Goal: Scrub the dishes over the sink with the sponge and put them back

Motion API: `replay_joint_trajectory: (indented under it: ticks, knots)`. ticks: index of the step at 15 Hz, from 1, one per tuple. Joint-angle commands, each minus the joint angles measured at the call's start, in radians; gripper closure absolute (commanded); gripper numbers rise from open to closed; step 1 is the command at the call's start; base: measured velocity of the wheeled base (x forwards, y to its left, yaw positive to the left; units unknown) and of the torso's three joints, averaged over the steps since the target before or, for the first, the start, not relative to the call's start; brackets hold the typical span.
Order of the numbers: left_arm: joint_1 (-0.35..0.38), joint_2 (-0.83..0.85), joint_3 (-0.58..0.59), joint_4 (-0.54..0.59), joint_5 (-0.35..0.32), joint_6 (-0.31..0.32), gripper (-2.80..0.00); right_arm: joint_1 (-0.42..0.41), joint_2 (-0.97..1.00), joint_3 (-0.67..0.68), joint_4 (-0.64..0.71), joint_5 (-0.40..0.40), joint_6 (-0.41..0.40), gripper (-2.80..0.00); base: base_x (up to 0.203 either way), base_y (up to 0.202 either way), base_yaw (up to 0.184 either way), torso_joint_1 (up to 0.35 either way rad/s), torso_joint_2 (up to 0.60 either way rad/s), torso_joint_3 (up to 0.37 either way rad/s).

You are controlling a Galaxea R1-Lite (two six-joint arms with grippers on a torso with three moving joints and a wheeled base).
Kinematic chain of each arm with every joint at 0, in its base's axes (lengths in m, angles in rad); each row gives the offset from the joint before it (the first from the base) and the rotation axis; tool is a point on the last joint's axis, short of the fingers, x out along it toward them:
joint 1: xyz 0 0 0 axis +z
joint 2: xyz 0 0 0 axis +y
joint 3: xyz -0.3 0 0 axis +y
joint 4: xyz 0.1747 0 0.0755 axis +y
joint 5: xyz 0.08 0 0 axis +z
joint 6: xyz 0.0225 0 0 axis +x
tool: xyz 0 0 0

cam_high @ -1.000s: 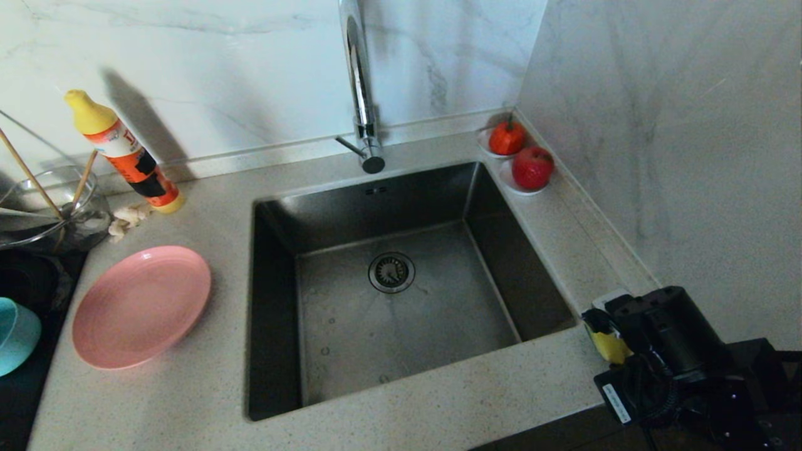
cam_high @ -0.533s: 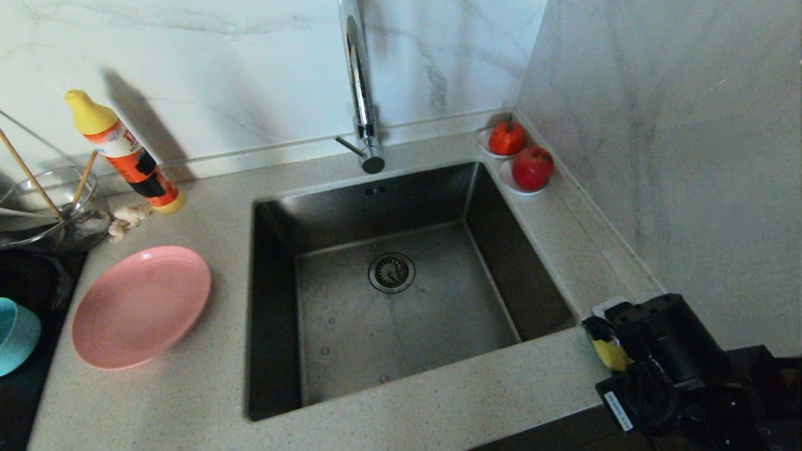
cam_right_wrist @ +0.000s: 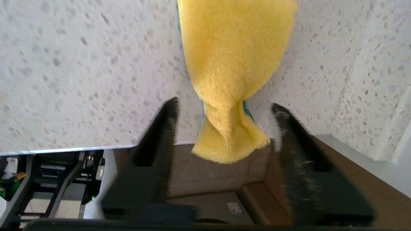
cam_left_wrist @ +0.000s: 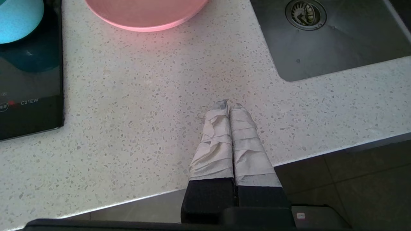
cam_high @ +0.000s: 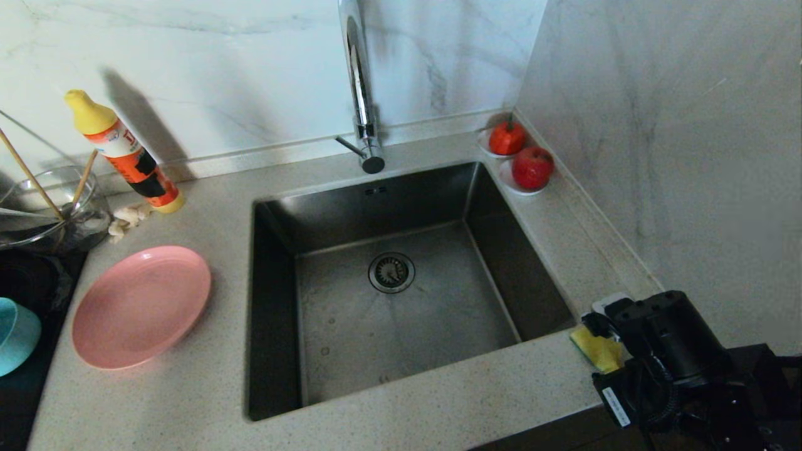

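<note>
Jaws of the right gripper (cam_right_wrist: 224, 106) stand apart, one on either side of the sponge (cam_right_wrist: 236, 64), and neither presses on it; the sponge's near end, still pinched narrow, sticks out past the front edge of the table (cam_high: 438, 401) between them. From the head view the sponge (cam_high: 598, 351) lies at the table's front right corner, just right of the sink (cam_high: 401, 294), with the right gripper (cam_high: 611, 341) at its right side. Jaws of the left gripper (cam_left_wrist: 228, 104) are pressed together, their pads wrapped in pale tape, hovering over the front edge of the table (cam_left_wrist: 128, 128) left of the sink (cam_left_wrist: 337, 48).

On the table's left side, beside the sink's left rim, sits the pink plate (cam_high: 141, 305), flat and upright. Further left, at the picture's edge, the teal-blue bowl (cam_high: 15, 335) rests on a dark cooktop (cam_high: 25, 388). Two chopsticks (cam_high: 28, 175) lean in a clear glass bowl (cam_high: 53, 213) at the back left. An orange bottle (cam_high: 125, 153) with a yellow cap stands by the back wall nearby. Two red fruits on white saucers (cam_high: 520, 160) sit in the back right corner, and the tap (cam_high: 360, 88) rises behind the sink.
</note>
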Motion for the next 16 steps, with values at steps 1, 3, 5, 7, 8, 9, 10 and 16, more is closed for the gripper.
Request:
replay_joint_trajectory:
  ticks: [1,3,5,7,8,9,10,16]
  knots:
    - [0.0,0.0,0.0,0.001,0.0,0.0,0.0,0.001,0.0,-0.009,-0.017,-0.002,-0.002,-2.8,0.0,0.0,0.0,0.0,0.0,0.0]
    - [0.0,0.0,0.0,0.001,0.0,0.0,0.0,-0.002,-0.006,-0.031,-0.042,-0.004,-0.001,-2.8,0.0,0.0,0.0,0.0,0.0,0.0]
    - [0.0,0.0,0.0,0.001,0.0,0.0,0.0,-0.001,-0.014,-0.039,-0.058,-0.001,0.006,-2.8,0.0,0.0,0.0,0.0,0.0,0.0]
    - [0.0,0.0,0.0,0.001,0.0,0.0,0.0,-0.001,-0.028,-0.037,-0.06,-0.001,0.012,-2.8,0.0,0.0,0.0,0.0,0.0,0.0]
    - [0.0,0.0,0.0,0.001,0.0,0.0,0.0,-0.001,-0.036,-0.027,-0.058,0.001,0.014,-2.8,0.0,0.0,0.0,0.0,0.0,0.0]
    - [0.0,0.0,0.0,0.0,0.0,0.0,0.0,-0.001,-0.042,-0.018,-0.058,0.001,0.018,-2.8,0.0,0.0,0.0,0.0,0.0,0.0]
    - [0.0,0.0,0.0,0.001,0.0,0.0,0.0,0.0,-0.053,-0.015,-0.053,0.001,0.019,-2.26,0.0,0.0,0.0,0.0,0.0,0.0]
    - [0.0,0.0,0.0,0.001,0.0,0.0,0.0,0.012,-0.101,-0.022,-0.052,-0.001,0.021,0.0,0.0,0.0,0.0,0.0,0.0,0.0]
